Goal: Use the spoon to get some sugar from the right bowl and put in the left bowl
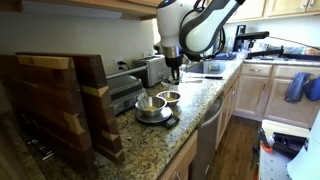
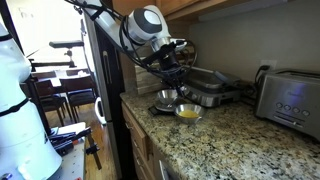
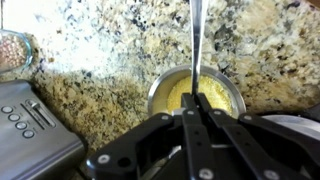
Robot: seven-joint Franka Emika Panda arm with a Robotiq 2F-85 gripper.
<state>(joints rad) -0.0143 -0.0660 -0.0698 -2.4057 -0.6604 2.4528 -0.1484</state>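
Pincer [image 3: 195, 100] is clamped shut on the spoon [image 3: 195, 50]. The thin handle runs straight out from between the fingertips toward the top of the wrist view. Its scooping end is too far up the frame to read, so I cannot tell whether it carries sugar.

From the left of that view, a glass jar [image 3: 10, 50] sits at the edge and a grey device [image 3: 30, 130] with buttons lies in the lower corner. Speckled countertop [image 3: 90, 40] fills the space between. Then comes the right bowl [image 3: 157, 92], yellowish inside, right under the fingertips.

In an exterior view the right bowl [image 2: 163, 99] stands just beside the left bowl [image 2: 187, 113]. The pincer [image 2: 172, 80] hangs low above the pair, and from that angle I cannot say which bowl it is over.

My reading is that the spoon is being carried away from the bowls, to be put down on the counter. Done well, the grip should not slacken until the spoon is down, since so thin a handle could twist between the pads. The scoop should travel level and slowly. It should lift clear of both rims, because the bowls sit so close and light metal will likely skid if nudged.
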